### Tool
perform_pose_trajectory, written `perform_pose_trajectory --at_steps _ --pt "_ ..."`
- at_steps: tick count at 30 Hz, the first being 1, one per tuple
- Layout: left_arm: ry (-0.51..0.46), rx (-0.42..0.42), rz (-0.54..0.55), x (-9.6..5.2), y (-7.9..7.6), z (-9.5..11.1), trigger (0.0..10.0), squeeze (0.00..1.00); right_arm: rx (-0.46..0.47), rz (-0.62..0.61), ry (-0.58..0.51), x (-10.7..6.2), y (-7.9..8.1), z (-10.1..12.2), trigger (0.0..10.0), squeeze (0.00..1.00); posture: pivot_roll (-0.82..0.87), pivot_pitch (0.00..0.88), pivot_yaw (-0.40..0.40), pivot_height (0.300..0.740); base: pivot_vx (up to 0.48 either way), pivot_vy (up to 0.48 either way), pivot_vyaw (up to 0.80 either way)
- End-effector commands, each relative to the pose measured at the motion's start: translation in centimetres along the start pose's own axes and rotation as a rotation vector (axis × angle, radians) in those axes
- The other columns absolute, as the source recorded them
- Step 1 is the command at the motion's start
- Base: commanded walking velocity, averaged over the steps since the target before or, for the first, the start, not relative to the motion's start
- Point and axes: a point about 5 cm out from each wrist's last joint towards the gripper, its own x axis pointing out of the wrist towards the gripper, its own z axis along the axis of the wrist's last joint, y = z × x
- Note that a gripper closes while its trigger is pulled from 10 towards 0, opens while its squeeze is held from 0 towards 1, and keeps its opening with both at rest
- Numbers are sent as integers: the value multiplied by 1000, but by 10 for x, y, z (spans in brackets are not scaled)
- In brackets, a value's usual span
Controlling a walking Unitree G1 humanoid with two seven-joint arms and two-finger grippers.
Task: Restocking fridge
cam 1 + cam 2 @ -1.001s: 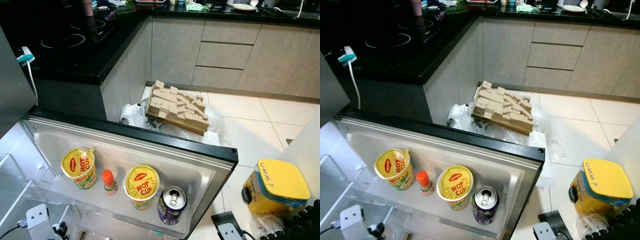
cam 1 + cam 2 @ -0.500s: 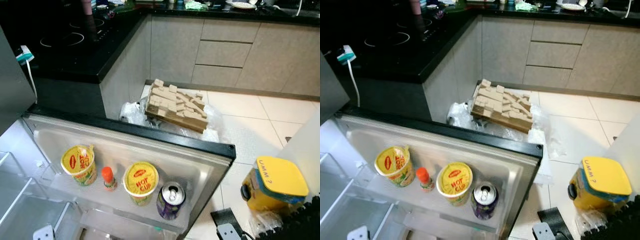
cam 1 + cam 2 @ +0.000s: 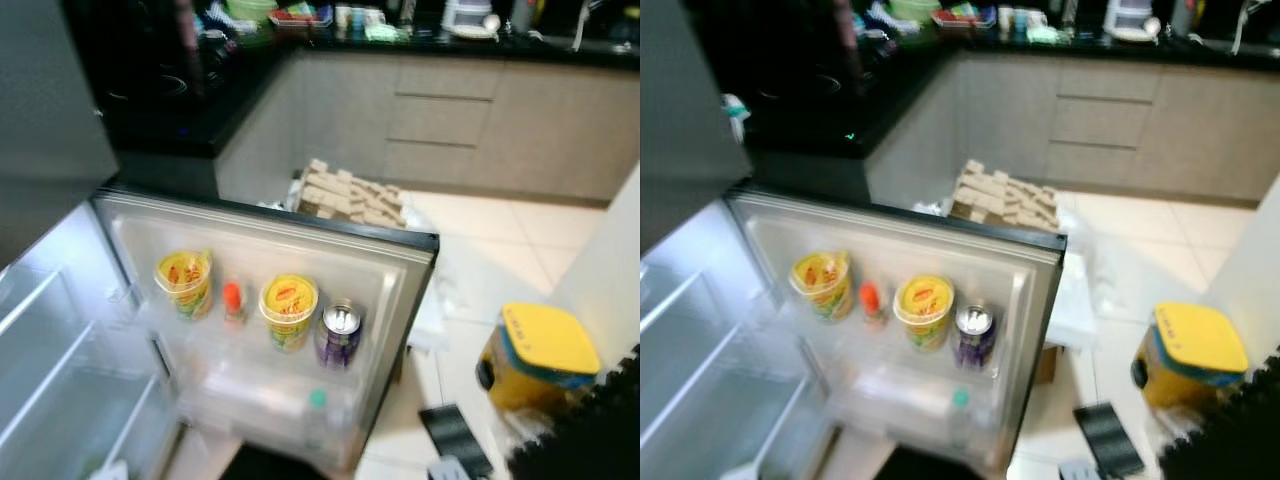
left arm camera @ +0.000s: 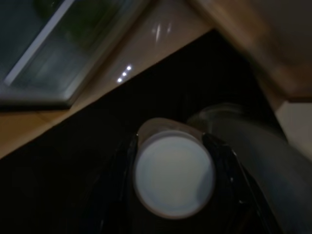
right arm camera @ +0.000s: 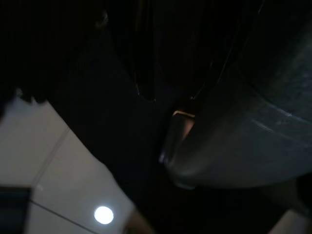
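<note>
The fridge door (image 3: 405, 243) stands open toward me. Its upper shelf carries two yellow Hot Cup noodle cups (image 3: 184, 281) (image 3: 288, 309), a small orange-capped bottle (image 3: 232, 300) and a purple can (image 3: 339, 334). A green-capped bottle (image 3: 315, 415) lies in the lower door shelf. To the left are the fridge's glass shelves (image 3: 50, 350). My left gripper (image 4: 173, 156) is shut on a round white-topped container (image 4: 174, 178), with black fingers (image 4: 124, 161) on both sides of it. The right wrist view is dark, showing my right gripper (image 5: 168, 92) over pale floor tiles.
A yellow-lidded tub (image 3: 540, 355) stands on the tiled floor at the right, with a dark flat object (image 3: 455, 435) beside it. A stack of tan blocks (image 3: 350, 195) on plastic lies behind the door. Black counters and grey cabinets (image 3: 450, 115) run along the back.
The camera has drawn back and turned, so the door looks smaller and its lower shelf now shows. The picture has blurred. Items on the door shelf keep their places.
</note>
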Motion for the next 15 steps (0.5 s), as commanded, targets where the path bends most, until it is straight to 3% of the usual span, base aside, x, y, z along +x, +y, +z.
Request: perform_pose_trajectory --at_steps 1,5,15 --pt "19 31 -1 0 2 -1 10000 0 -8 4 -11 1 2 4 10000 0 -52 0 1 740 0 0 0" --pt "39 62 -9 0 -1 -4 10000 0 -8 4 -10 1 2 4 10000 0 -55 0 2 740 0 -478 0" --pt "37 40 7 0 -2 -5 10000 0 -13 14 -9 2 4 4 10000 0 -54 0 0 740 0 0 0"
